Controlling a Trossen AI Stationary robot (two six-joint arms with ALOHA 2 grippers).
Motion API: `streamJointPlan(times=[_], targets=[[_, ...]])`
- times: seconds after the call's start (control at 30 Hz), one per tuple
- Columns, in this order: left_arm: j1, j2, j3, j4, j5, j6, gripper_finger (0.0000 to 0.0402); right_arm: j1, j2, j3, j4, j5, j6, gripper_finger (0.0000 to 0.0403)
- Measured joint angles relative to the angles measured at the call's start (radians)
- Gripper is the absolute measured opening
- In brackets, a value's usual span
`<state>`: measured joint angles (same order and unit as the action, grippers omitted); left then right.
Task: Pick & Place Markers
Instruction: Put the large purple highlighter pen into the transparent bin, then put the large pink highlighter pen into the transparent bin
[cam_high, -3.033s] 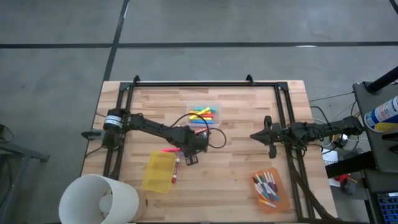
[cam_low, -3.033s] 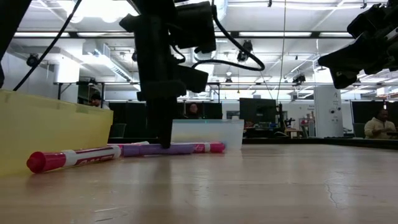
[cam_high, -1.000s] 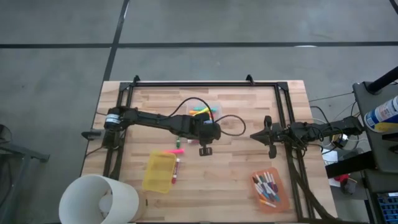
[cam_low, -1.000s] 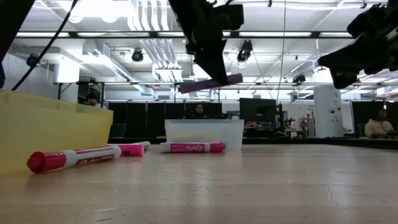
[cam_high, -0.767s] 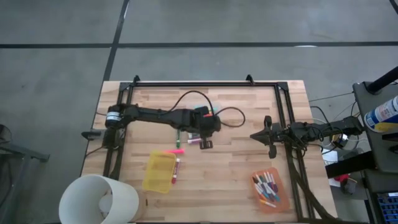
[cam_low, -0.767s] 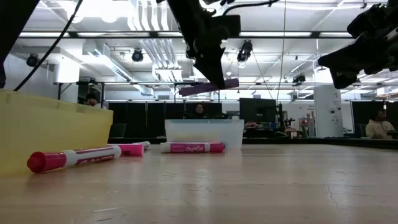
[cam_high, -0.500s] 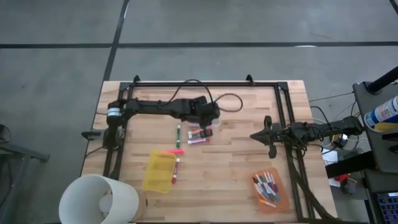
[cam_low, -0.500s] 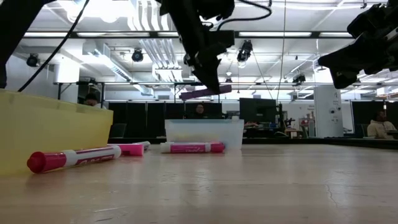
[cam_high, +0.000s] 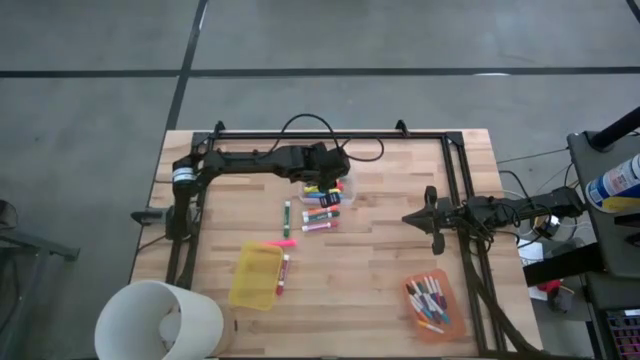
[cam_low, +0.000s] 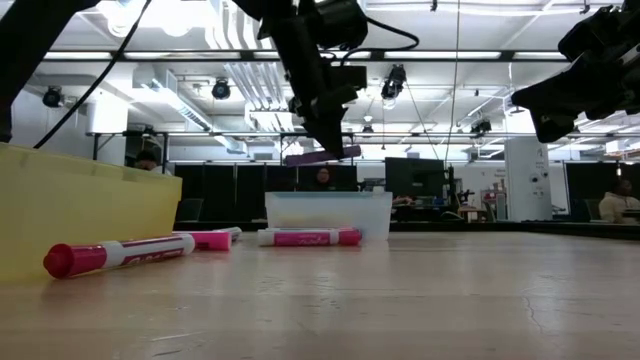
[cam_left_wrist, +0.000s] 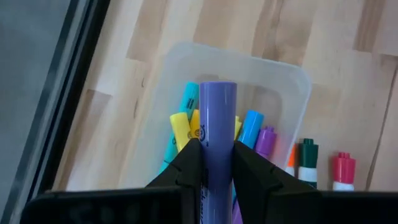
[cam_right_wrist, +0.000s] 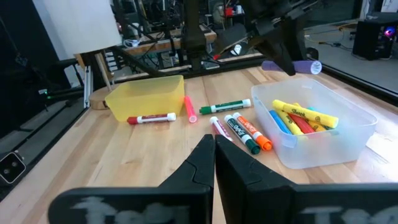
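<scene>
My left gripper (cam_high: 326, 186) is shut on a purple marker (cam_left_wrist: 217, 118) above the clear bin (cam_high: 347, 187) at the table's far middle. The bin (cam_left_wrist: 297, 84) holds yellow, blue, teal and purple markers. More markers (cam_high: 320, 215) lie on the table by the bin's near side. A green one (cam_high: 286, 212), a pink one (cam_high: 283, 243) and a red-capped one (cam_high: 283, 272) lie farther left. My right gripper (cam_high: 412, 218) is shut and empty, over the table's right part. My left gripper pinches the purple marker's barrel (cam_left_wrist: 217, 146) between its two fingers (cam_left_wrist: 190, 163), about the middle of its length. The fingers come from above, slanting down, and lie across the marker. The marker (cam_low: 322, 155) hangs about level, lifted clear above the clear bin.
A yellow bin (cam_high: 255, 275) stands near left. An orange bin (cam_high: 433, 305) with several markers stands near right. A large white cylinder (cam_high: 160, 320) stands at the near left corner. A black frame (cam_high: 320, 134) runs along the table's far side.
My left gripper has carried the purple marker toward the table's far edge, from the bare wood to above the clear bin. The marker has been lifted off the table, staying about level.
</scene>
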<state>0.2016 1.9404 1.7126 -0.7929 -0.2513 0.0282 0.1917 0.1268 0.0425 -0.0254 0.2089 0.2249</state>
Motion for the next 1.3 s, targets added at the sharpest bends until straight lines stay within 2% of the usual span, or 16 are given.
streamJointPlan(times=[0.17,0.4,0.5,0.7,0.93,1.07,1.3], targets=[[0.000,0.000,0.000,-0.002,-0.077,-0.016,0.0069,0.000,0.000,0.000,0.000,0.000,0.000,0.0009],[-0.001,0.000,-0.001,-0.010,-0.083,-0.005,0.0133,0.000,0.000,0.000,0.000,0.000,0.000,0.0009],[-0.004,0.000,-0.001,-0.010,-0.083,-0.006,0.0147,0.000,0.000,0.000,0.000,0.000,0.000,0.0009],[-0.019,0.000,-0.001,-0.063,-0.072,-0.077,0.0151,0.000,0.000,0.000,0.000,0.000,0.000,0.0009],[-0.099,0.000,-0.001,-0.186,0.066,-0.110,0.0151,0.000,0.000,0.000,0.000,0.000,0.000,0.0009],[-0.159,0.000,-0.002,-0.251,0.069,-0.118,0.0151,0.000,0.000,0.000,0.000,0.000,0.000,0.0009],[-0.236,0.000,-0.034,-0.262,0.070,-0.162,0.0151,0.000,0.000,0.000,0.000,0.000,0.000,0.0009]])
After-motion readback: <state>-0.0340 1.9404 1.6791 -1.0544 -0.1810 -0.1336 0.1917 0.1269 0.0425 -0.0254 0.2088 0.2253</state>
